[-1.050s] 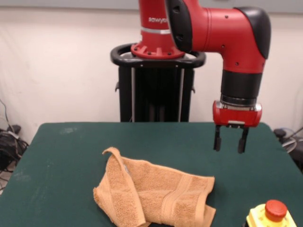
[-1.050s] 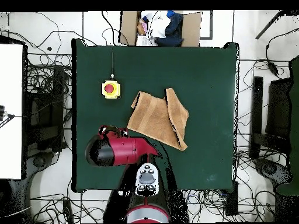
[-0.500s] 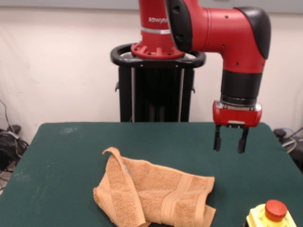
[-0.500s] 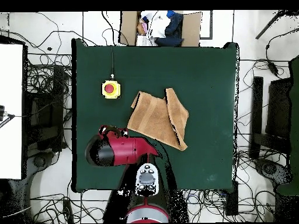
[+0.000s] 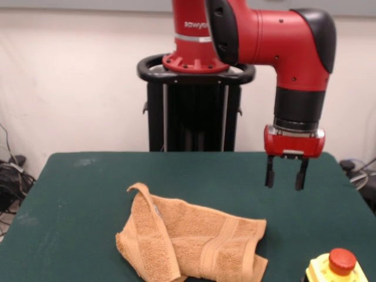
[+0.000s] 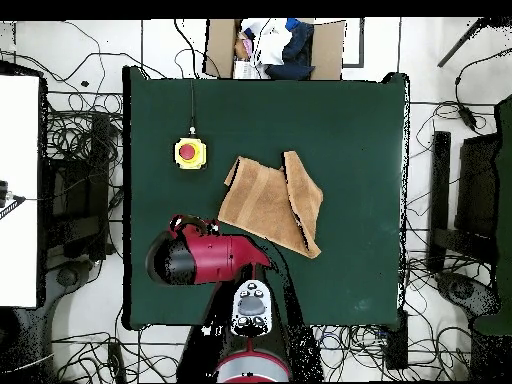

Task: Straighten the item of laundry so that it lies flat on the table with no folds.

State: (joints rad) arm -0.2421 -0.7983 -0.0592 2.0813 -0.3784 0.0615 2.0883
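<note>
While nothing is seen to have shifted over the last second, the gripper [image 5: 285,174] is held still above the table [image 5: 76,194], fingers parted and empty, to the right of and beyond the towel [image 5: 191,241]. The towel is left near the front edge, one side folded over, so straightening is judged not yet begun.

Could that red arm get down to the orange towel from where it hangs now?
Probably yes. The gripper hangs open and empty above bare table, beside the towel, with nothing between them. The yellow button box sits off to one side.
</note>
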